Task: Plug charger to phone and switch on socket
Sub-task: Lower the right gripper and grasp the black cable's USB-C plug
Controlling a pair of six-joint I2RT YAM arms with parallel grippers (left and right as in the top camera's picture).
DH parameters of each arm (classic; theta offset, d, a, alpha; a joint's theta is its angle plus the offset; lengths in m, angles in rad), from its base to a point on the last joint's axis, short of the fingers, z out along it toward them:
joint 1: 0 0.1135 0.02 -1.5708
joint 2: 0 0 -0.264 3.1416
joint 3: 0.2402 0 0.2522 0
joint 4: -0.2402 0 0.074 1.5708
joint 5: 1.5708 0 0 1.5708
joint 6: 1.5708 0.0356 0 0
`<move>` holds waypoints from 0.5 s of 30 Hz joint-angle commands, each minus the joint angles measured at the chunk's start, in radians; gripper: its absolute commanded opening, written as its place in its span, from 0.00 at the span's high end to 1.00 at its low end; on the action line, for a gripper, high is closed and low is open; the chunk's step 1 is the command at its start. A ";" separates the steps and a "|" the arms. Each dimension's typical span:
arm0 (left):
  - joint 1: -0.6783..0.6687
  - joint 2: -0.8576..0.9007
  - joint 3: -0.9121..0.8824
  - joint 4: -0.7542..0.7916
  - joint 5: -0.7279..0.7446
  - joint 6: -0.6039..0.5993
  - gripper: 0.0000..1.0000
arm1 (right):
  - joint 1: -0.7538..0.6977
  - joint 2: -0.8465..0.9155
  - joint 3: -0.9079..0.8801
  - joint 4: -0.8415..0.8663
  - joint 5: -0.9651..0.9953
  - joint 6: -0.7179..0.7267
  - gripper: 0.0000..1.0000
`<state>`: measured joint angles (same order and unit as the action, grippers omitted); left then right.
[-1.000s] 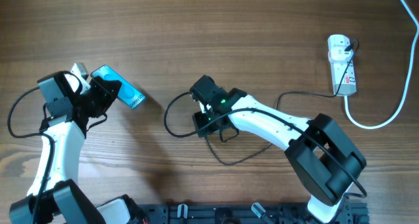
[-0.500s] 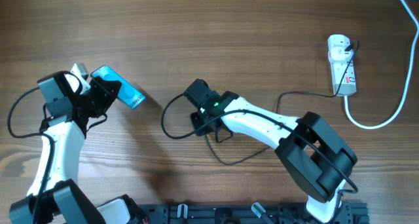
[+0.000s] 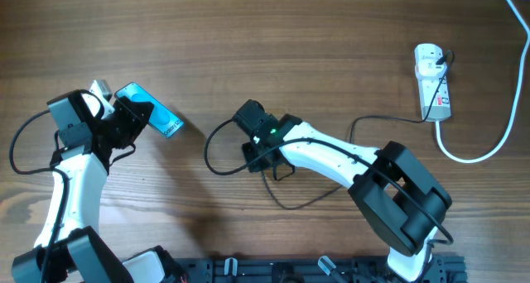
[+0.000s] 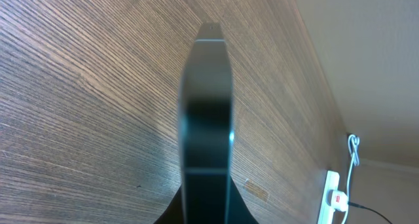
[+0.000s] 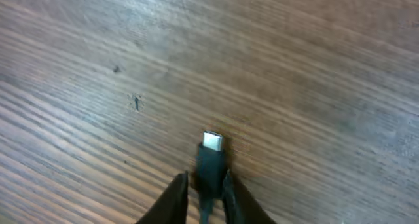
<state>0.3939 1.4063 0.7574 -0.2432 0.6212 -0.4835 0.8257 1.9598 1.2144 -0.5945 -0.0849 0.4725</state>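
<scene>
Presently, left gripper (image 3: pixel 126 117) clamps the phone (image 3: pixel 156 113); right gripper (image 5: pixel 203 186) is closing on the charger (image 5: pixel 211 160) by its tip. Plugging-in and socket (image 3: pixel 432 86) switching remain outstanding.

Beneath me spreads a brown wood-grain table (image 3: pixel 331 35), evenly lit, and beyond its far edge rises a plain pale wall (image 4: pixel 373 60).

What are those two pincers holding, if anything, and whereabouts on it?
The left pincer grips the phone by one long side; the right pincer holds nothing yet, closing on the charger just behind its metal tip.
</scene>
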 commanded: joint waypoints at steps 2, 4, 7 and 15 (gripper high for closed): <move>-0.006 -0.003 0.011 0.006 0.006 0.004 0.96 | 0.002 0.049 -0.020 -0.026 0.018 0.029 0.90; -0.006 -0.003 0.011 0.006 0.006 0.004 0.96 | 0.002 0.049 -0.020 -0.021 0.030 0.039 0.95; -0.006 -0.003 0.011 0.006 0.006 0.004 0.96 | 0.002 0.049 -0.020 -0.010 0.039 0.050 0.96; -0.006 -0.003 0.011 0.006 0.006 0.000 0.96 | -0.003 0.048 0.033 0.082 0.037 -0.136 0.96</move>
<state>0.3939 1.4063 0.7574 -0.2432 0.6212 -0.4835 0.8276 1.9678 1.2186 -0.5297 -0.0998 0.4229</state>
